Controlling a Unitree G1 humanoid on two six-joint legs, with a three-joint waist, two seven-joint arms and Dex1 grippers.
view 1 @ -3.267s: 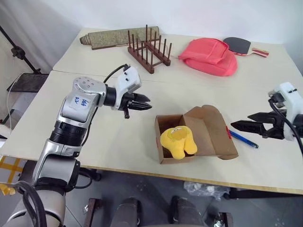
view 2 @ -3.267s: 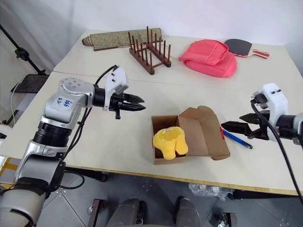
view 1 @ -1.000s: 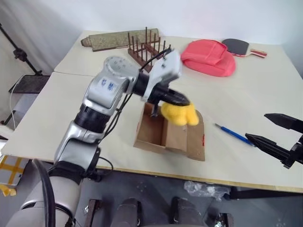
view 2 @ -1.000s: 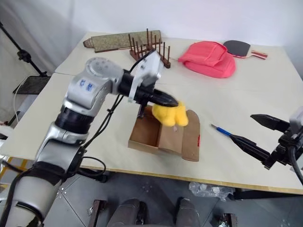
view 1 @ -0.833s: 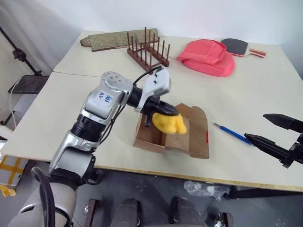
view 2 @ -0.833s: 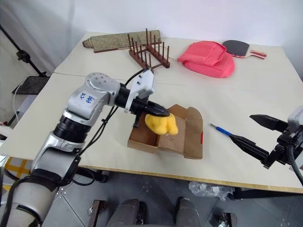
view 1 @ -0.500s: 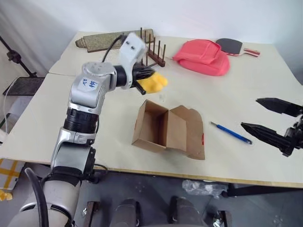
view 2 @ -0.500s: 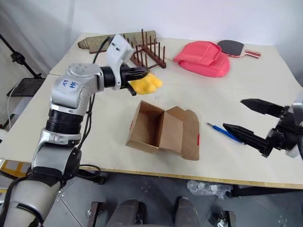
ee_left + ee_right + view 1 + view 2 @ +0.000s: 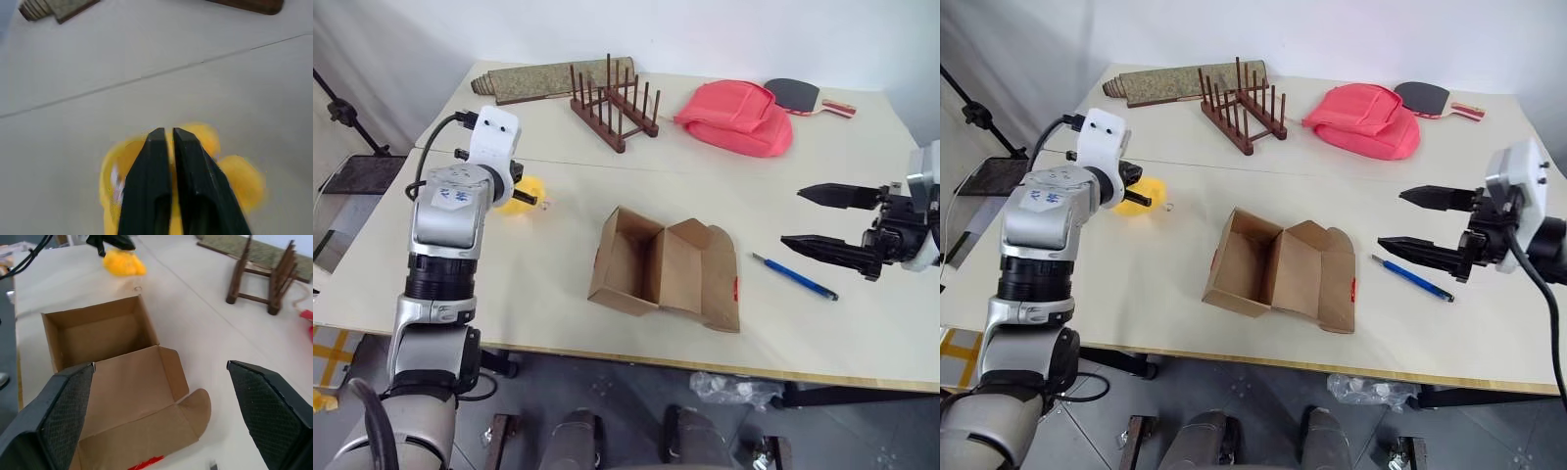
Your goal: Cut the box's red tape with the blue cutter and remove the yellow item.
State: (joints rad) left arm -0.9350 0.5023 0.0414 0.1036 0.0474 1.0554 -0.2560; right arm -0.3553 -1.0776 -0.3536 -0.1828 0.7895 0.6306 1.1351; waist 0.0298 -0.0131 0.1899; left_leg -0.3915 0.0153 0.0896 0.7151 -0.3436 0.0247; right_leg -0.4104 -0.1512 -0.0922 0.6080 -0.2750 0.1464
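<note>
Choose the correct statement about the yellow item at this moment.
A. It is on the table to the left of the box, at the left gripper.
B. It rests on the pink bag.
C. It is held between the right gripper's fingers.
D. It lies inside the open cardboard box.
A: the yellow item lies at the left gripper, away from the empty cardboard box.

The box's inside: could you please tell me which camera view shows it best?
The right wrist view: it looks straight into the open box, whose compartment holds nothing. Both eye views show the box from above at an angle, its near wall hiding part of the floor.
</note>
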